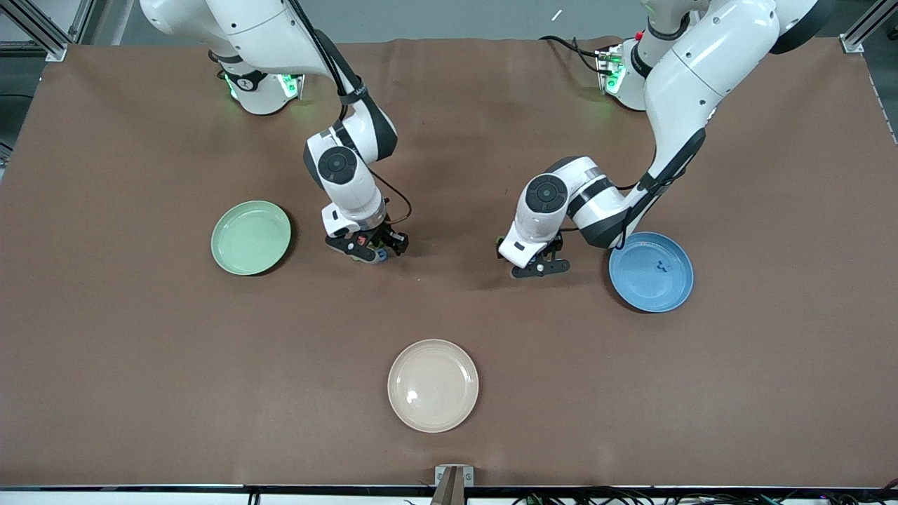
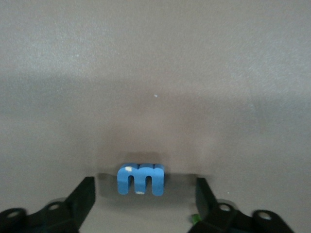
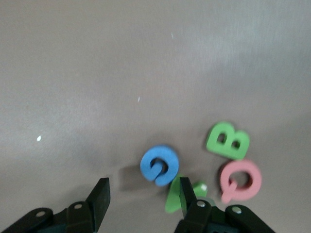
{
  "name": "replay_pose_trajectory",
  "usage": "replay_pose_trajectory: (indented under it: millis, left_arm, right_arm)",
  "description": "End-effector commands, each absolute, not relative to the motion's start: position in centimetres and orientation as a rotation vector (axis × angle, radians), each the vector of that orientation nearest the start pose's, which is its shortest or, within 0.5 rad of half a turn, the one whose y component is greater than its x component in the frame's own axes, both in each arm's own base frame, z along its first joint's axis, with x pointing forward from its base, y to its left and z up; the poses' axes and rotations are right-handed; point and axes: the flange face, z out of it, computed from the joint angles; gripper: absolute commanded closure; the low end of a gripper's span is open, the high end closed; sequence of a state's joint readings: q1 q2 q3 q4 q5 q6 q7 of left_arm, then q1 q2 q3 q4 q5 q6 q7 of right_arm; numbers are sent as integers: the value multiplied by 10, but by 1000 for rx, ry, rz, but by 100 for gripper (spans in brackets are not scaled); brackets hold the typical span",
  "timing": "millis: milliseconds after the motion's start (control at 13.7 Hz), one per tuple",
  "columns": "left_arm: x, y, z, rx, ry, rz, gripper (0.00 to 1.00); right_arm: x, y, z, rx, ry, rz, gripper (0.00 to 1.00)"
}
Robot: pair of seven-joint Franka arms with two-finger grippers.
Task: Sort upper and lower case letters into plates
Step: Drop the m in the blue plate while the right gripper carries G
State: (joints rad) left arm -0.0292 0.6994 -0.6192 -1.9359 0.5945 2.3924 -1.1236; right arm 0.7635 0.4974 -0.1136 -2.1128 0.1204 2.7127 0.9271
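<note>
Left gripper (image 2: 141, 194): low over the table beside the blue plate (image 1: 659, 294), fingers spread either side of the blue letter m (image 2: 141, 178), not yet gripping.
Right gripper (image 3: 141, 199): near the green plate (image 1: 242, 245), fingers apart, holding nothing, over the blue, green and pink letters (image 3: 209, 165).
Advice: centre the m, then squeeze gently; it may tip.

Both arms (image 1: 673, 84) are glossy white with black joint caps, black cables, apparently green-lit bases, and black fingers (image 2: 80, 199).
</note>
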Motion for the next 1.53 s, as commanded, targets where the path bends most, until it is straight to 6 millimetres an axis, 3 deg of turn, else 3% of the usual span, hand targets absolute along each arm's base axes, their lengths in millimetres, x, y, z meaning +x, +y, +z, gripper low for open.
replay_pose_trajectory:
  millis: [0, 292, 584, 876, 1022, 1314, 1460]
  left_arm:
    - [490, -356, 171, -3101, -194, 24, 28]
    - [492, -357, 172, -3108, -193, 14, 51]
    - [494, -357, 173, -3114, -168, -18, 59]
    - [496, -356, 175, -3113, -171, -23, 80]
    - [499, -353, 182, -3106, -168, -41, 83]
    - [525, -318, 215, -3091, -200, -81, 83]
    - [539, -292, 231, -3100, -181, -51, 83]
  right_arm:
    - [492, 359, 182, -3091, 462, -156, 34]
    - [495, 362, 175, -3115, 430, -160, 34]
    - [493, 362, 172, -3124, 413, -152, 33]
    - [489, 358, 169, -3159, 421, -100, 34]
    - [487, 358, 170, -3178, 418, -69, 33]
    - [486, 357, 169, -3185, 422, -59, 34]
    - [485, 357, 169, -3184, 427, -57, 37]
